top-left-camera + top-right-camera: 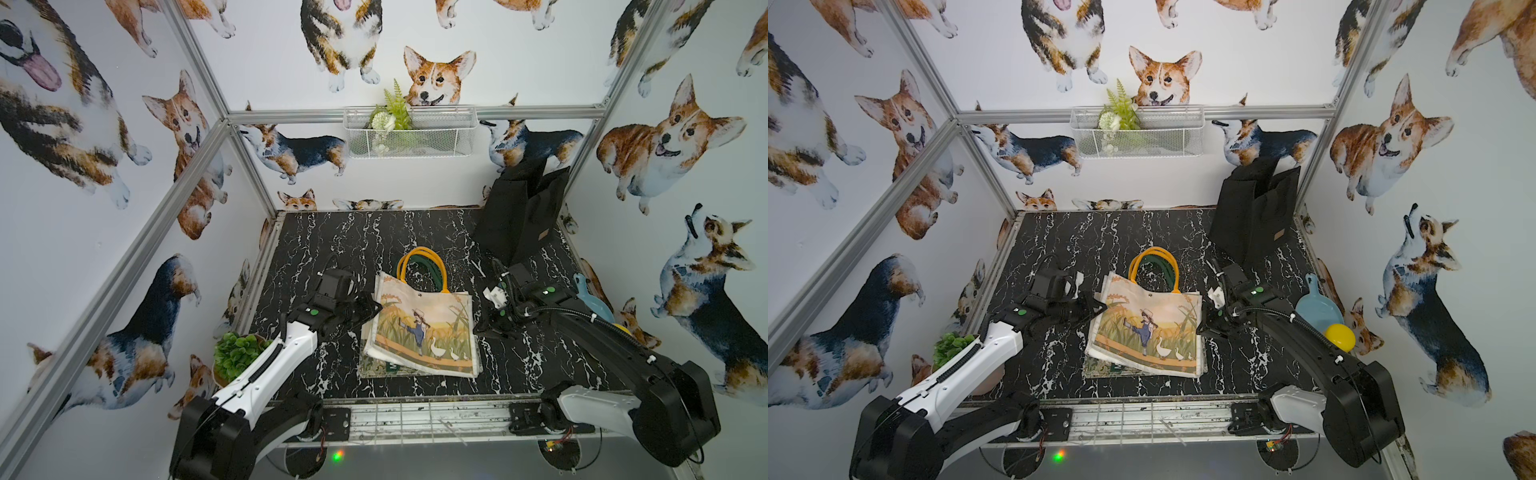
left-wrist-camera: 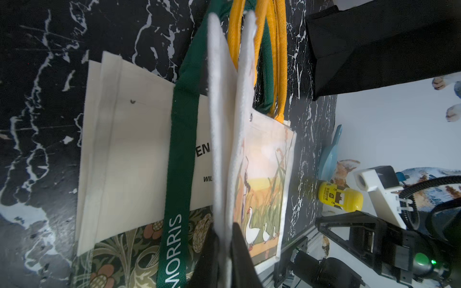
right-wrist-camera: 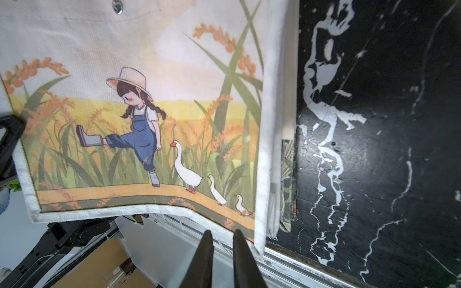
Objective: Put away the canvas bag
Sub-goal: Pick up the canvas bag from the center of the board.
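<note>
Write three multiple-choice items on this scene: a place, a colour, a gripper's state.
1. Where on the table does the black bag stand? A near left corner; B far right corner; C centre.
2. What colour are the handles of the top canvas bag? A yellow; B red; C white.
3. The left gripper is: A wide open; B shut on the canvas bag's edge; C out of view.
B, it stands upright at the back right; A, yellow loops leave its top hem; B, the left wrist view shows its white edge pinched in closed jaws.
</note>
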Motion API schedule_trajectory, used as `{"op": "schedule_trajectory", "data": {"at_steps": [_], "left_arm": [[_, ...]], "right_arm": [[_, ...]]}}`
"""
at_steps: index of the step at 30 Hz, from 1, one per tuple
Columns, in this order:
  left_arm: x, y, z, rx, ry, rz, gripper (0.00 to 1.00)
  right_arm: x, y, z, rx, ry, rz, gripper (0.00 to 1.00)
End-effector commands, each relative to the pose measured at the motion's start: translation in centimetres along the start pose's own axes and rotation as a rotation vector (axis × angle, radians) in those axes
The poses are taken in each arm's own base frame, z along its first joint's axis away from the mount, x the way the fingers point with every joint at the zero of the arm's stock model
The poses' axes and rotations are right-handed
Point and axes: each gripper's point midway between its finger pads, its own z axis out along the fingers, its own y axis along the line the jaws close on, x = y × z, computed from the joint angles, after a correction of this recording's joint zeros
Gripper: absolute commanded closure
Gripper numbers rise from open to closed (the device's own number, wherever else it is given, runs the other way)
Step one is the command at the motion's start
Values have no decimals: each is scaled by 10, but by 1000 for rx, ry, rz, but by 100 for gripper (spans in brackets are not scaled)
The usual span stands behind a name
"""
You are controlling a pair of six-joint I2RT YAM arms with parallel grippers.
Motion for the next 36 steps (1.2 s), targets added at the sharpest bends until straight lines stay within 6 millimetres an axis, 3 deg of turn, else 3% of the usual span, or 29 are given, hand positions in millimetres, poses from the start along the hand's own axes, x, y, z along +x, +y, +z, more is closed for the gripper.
{"op": "schedule_trajectory", "data": {"at_steps": [1,5,9,18,31,36], "left_arm": [[3,0,0,20,11,2,100],[4,3,-1,16,10,-1,100],[8,10,1,6,13,-6,100],[24,44,6,-86,29,11,100],[30,53,10,-95,42,0,100],[33,57,14,-96,49,-12,100]], "right_arm": [[3,-2,5,-9,15,9,78],[8,-21,20,37,39,29,65],[10,-30,36,37,63,53,65],[2,-34,61,13,74,94,65],[9,-48,80,11,102,133,66],[12,-44,85,-41,103,153,65]]}}
